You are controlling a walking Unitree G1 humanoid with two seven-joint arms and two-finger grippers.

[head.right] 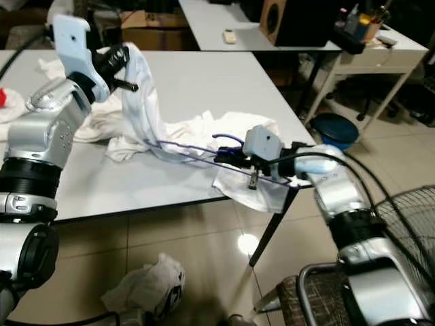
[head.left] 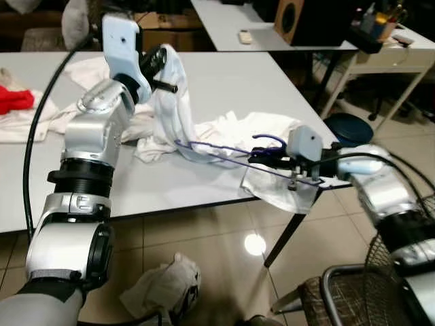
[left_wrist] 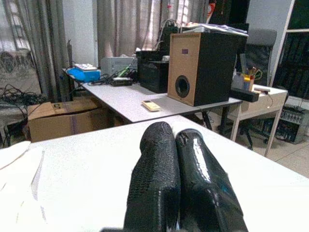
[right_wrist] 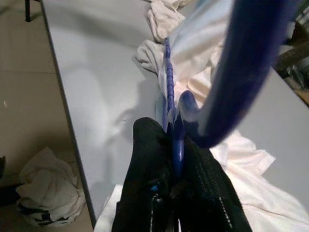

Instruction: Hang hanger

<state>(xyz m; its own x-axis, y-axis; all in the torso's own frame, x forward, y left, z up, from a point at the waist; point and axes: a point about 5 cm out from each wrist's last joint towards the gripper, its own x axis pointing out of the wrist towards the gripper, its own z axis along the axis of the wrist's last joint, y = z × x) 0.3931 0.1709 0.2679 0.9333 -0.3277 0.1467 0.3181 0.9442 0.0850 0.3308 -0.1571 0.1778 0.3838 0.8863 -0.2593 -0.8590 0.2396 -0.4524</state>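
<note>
Hanger point(head.left: 231, 155) pinched at the neck in closed right claw point(head.left: 262, 157) low over table point(head.left: 224, 88) edge, far arm tucked into white garment point(head.left: 170, 109) lifted by closed left claw point(head.left: 158, 68); garment partly threaded, hanging-up not yet started.

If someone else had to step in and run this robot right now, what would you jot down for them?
Right gripper: shut on the blue hanger near its hook, at the table's front corner.
Left gripper: shut on the white garment, lifted above the table.
Done: one hanger end is inside the garment.
Left: finish dressing the hanger, then hang it; I can't tell where.
More white clothes lie on the floor.
</note>
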